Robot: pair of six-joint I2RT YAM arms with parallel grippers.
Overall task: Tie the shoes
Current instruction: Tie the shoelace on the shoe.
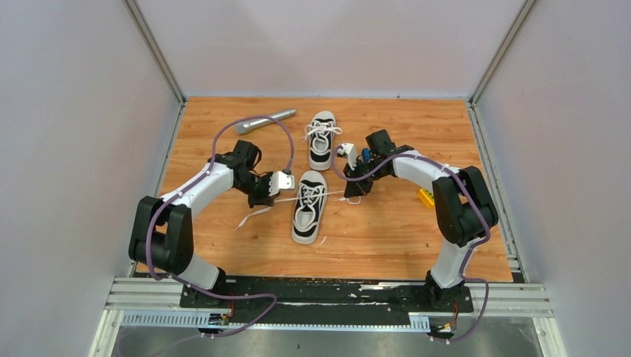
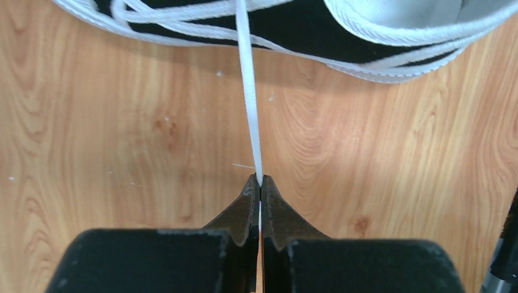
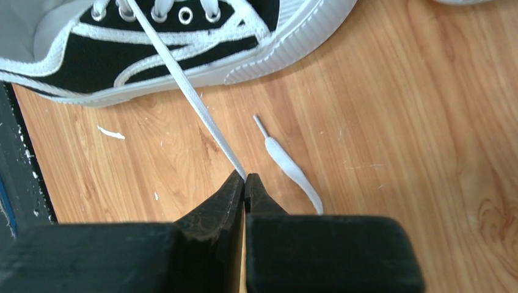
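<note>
On wooden table [image 1: 402, 242], mid-frame, pinching laces [image 2: 249, 91] of near shoe [image 1: 309, 208], fully closed, with left gripper [image 2: 261, 180] and right gripper [image 3: 245, 177]; risking dragging the light shoe if pulling unevenly.

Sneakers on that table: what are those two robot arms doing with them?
The arms are working on tying the near shoe. The left gripper is pinched shut on one lace, and the right gripper is pinched shut on the other lace, each drawn out to its own side. No bow shows on that shoe yet. The far shoe lies untouched behind it.
</note>
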